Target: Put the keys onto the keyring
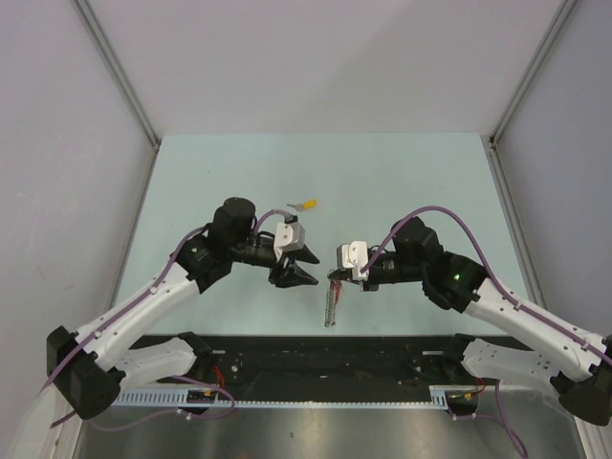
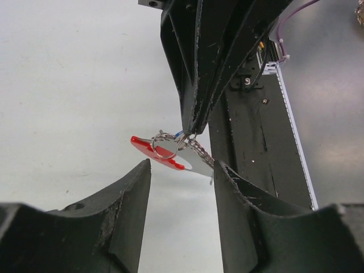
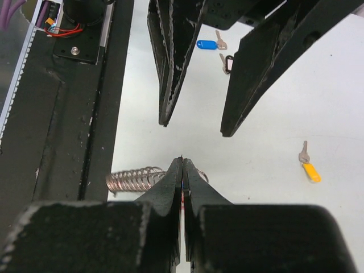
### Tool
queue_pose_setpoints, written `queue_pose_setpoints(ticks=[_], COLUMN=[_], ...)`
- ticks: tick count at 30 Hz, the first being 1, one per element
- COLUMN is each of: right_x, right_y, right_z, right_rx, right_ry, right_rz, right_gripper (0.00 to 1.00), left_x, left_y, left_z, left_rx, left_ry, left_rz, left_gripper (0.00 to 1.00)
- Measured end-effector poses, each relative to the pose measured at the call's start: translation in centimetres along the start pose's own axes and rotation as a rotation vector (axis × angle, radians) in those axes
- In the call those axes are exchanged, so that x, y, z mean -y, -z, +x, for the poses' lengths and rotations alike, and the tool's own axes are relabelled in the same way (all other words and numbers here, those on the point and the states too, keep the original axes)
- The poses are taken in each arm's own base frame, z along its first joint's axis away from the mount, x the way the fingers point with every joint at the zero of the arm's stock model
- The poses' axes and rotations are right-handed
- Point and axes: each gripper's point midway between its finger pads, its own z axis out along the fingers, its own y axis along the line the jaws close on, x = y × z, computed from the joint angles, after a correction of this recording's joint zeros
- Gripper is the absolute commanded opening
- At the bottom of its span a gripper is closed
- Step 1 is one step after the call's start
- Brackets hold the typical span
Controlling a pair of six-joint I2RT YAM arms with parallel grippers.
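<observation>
While we are clamping the keyring (image 2: 165,149) tight between the closed fingers of our right gripper (image 3: 182,163), its red tag (image 2: 147,148) is hanging above the table (image 1: 402,172). Our left gripper (image 2: 182,168) is hovering just opposite, fingers spread, grasping nothing. A yellow key (image 3: 309,170) and a blue key (image 3: 203,44) are lying on the table beyond.
</observation>
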Motion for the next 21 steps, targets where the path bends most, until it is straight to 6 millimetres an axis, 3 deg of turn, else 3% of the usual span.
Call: queue_pose_setpoints(ticks=[5,21], right_x=[-0.3,-1.0], right_y=[0.0,0.0], right_z=[-0.3,-1.9], right_rx=[0.011,0.053], right_ry=[-0.005,0.016], right_rz=[-0.014,-0.054], right_gripper=[0.0,0.0], left_x=[0.1,1.0], left_y=[0.4,-0.8], left_z=[-0.6,0.3], left_rx=[0.017,0.008], left_ry=[-0.019,0.021], left_rz=[-0.014,0.081], left_gripper=[0.5,0.39])
